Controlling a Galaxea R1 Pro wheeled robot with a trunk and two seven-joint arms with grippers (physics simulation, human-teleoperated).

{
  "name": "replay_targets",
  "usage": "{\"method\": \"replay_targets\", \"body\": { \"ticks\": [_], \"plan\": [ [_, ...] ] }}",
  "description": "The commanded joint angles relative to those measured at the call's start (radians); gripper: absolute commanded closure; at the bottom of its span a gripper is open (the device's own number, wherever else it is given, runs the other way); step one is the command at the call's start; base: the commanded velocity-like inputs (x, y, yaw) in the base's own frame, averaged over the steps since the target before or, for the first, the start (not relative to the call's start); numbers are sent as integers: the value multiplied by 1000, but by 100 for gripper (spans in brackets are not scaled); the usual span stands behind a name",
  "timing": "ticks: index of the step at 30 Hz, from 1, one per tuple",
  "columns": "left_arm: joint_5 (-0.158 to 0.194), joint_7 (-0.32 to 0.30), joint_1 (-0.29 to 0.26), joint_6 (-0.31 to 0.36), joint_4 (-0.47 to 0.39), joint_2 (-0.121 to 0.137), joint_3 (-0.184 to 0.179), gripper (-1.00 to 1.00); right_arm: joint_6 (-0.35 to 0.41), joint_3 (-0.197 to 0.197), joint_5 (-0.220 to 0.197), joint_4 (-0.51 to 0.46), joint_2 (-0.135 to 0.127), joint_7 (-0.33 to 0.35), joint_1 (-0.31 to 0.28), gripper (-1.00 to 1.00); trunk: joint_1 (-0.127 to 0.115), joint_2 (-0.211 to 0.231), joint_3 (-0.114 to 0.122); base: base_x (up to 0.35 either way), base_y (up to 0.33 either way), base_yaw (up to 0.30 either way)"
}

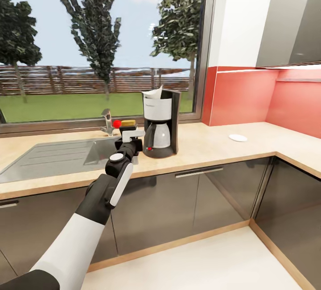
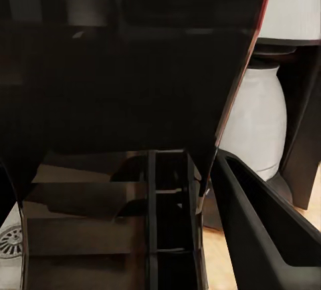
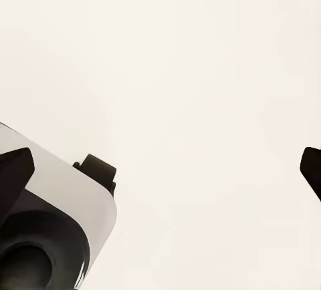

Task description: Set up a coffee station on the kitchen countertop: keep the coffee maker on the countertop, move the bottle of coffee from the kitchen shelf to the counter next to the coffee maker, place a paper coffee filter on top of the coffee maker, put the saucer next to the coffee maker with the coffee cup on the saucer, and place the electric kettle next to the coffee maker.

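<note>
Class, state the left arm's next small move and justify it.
Probably lower the bottle of coffee onto the kitchen countertop. The left gripper seems closed around it right beside the coffee maker, its yellow cap showing above the fingers, so only setting down and releasing appear to remain.

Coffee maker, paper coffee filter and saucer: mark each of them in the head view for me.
coffee maker point(image 1: 159, 111), head view, on its white upper housing.
paper coffee filter point(image 1: 153, 93), head view, on the white paper standing above the machine's top.
saucer point(image 1: 238, 137), head view, on the middle of the small white plate.

Dark bottle of coffee point(image 2: 120, 123) close; coffee maker point(image 2: 257, 126) beside.
</note>
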Motion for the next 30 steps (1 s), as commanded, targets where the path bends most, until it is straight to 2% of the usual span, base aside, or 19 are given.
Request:
{"method": "replay_targets", "body": {
  "ticks": [1,30],
  "plan": [
    [9,8,-1,4,-1,0,-2,100,-3,1,2,1,0,0,-1,-100,0,-1,-1,-75,-58,0],
    [11,7,27,2,9,0,-4,100,-3,1,2,1,0,0,-1,-100,0,-1,-1,-30,-37,0]
  ]
}}
